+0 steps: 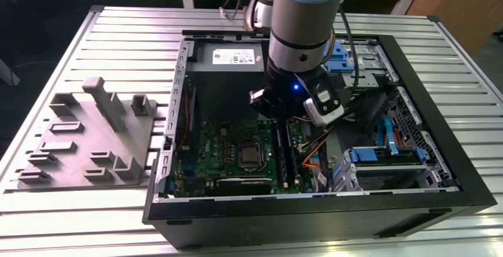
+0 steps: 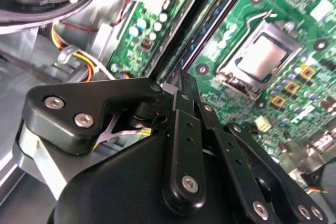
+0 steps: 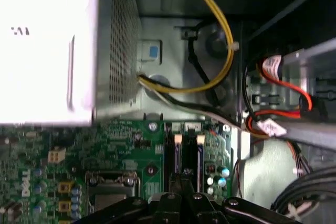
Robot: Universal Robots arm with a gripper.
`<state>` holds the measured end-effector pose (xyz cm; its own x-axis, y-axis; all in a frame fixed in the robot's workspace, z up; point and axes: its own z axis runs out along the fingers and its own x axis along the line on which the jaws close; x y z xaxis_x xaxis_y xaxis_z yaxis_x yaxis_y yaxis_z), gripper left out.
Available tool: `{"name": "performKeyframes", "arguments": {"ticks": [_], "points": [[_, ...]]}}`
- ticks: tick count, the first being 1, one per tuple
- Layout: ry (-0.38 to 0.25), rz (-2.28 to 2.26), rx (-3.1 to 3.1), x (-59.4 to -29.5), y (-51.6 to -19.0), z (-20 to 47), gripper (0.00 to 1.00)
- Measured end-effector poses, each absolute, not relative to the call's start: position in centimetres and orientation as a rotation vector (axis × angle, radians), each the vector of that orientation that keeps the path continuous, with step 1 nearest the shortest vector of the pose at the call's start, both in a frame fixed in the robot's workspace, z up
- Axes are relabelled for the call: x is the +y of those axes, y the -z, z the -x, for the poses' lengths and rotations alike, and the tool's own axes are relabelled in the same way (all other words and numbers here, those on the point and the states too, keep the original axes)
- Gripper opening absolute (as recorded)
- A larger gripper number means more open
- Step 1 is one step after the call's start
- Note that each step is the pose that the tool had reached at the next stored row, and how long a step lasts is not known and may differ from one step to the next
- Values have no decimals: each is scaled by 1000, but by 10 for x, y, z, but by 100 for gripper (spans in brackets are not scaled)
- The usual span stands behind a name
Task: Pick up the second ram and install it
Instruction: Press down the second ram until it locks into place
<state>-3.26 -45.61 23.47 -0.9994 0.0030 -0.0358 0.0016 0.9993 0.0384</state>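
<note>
The second ram (image 1: 283, 154) is a long dark stick standing edge-on in the memory slots of the green motherboard (image 1: 220, 145), beside the processor socket (image 1: 250, 151). My gripper (image 1: 272, 115) reaches down into the open computer case (image 1: 314, 210) right over the stick's far end. In both wrist views the black fingers (image 2: 181, 124) are pressed together, and the gripper (image 2: 180, 80) (image 3: 184, 178) sits on the top edge of the second ram (image 2: 210, 30) (image 3: 185, 156). I see no gap between the fingers. The stick's lower edge is hidden in the slot.
A grey plastic tray (image 1: 86, 145) with upright posts lies on the slatted table at the exterior view's left. Inside the case are the power supply (image 1: 235, 56), yellow and orange cables (image 3: 220, 51) (image 1: 314, 151), and blue drive brackets (image 1: 385, 154) at the exterior view's right.
</note>
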Motion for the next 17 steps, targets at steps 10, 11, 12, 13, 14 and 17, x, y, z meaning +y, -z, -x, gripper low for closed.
{"name": "performKeyframes", "arguments": {"ticks": [10,11,12,13,14,17], "points": [[-60,-4,3105,-478,-235,33,10],[-60,-4,3105,-481,-235,33,10],[-60,-4,3105,-483,-235,33,10],[-60,-4,3105,-486,-235,33,10],[-60,-4,3105,-489,-235,33,10],[-59,-7,3105,-496,-235,33,10]]}}
